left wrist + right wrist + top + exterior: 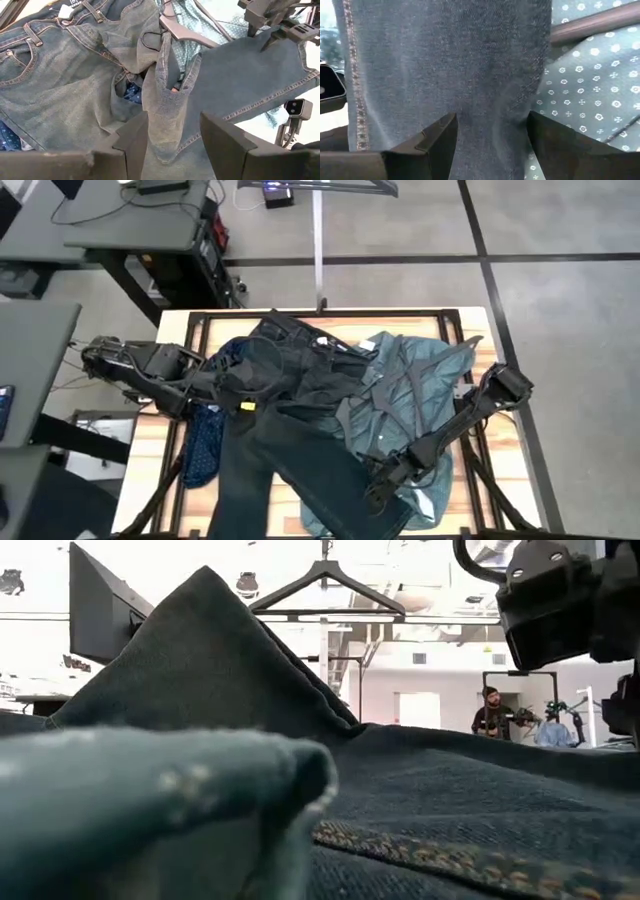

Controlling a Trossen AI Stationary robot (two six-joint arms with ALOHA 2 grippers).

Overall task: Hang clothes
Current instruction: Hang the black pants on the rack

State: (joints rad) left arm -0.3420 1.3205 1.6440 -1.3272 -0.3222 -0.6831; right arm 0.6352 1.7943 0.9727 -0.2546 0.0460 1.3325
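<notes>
— High view first: what's lying on the wooden tabletop?

— A heap of three garments. Long dark charcoal jeans run from the far middle of the tabletop down to its near edge, legs spread. A teal-green button-up collared shirt lies toward the right edge, partly under the jeans. A navy shirt with tiny white dots peeks out toward the left edge, mostly buried under the denim.

— And the arms?

— The left gripper sits over the jeans near the left side of the heap. From its wrist camera the jaws stand apart with a raised fold of denim between the two fingers; I can't tell whether they're pressing on it. The right gripper is down near the near edge, on a jeans leg. Its wrist camera shows the jaws spread with the denim between them, and the dotted teal cloth just beside.

— Any hangers?

— A black hanger lies among the clothes between the jeans and the teal shirt. In the low view another black hanger hangs from a rail beyond the tabletop, above the jeans filling the foreground, and a person stands far back in the room.
</notes>
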